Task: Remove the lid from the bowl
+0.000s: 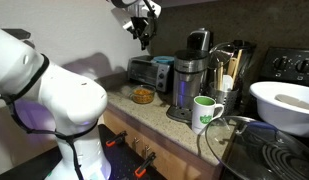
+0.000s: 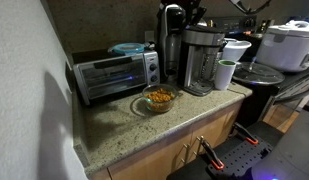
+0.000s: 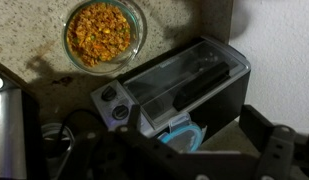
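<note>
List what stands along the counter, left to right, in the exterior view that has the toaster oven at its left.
Left to right: toaster oven → bowl → coffee maker → mug → glass pot lid → rice cooker.

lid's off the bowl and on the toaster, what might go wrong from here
The lid lies on top of the toaster; if the toaster gets hot, the lid might warp. The gripper hangs open above it, so a careless descent may knock the lid off. The bowl of food stands uncovered on the counter.
</note>
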Motion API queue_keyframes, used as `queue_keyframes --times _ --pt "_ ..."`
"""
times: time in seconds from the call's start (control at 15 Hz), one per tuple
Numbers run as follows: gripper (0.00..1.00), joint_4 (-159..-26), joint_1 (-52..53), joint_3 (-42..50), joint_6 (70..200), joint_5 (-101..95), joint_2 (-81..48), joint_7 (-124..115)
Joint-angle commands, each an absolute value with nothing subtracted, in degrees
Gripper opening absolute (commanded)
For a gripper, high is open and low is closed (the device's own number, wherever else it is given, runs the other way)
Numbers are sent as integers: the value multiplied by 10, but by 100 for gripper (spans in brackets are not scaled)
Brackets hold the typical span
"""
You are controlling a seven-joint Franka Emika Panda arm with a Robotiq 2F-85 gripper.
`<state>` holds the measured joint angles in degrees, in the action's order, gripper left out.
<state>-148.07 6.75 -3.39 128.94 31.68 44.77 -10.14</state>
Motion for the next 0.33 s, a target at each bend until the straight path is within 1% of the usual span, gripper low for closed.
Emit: queue_keyframes --times 0.0,0.27 --pt "100 -1510 69 -22 1265 307 498 -93" --pt "100 -1526 69 -17 1255 308 521 -87"
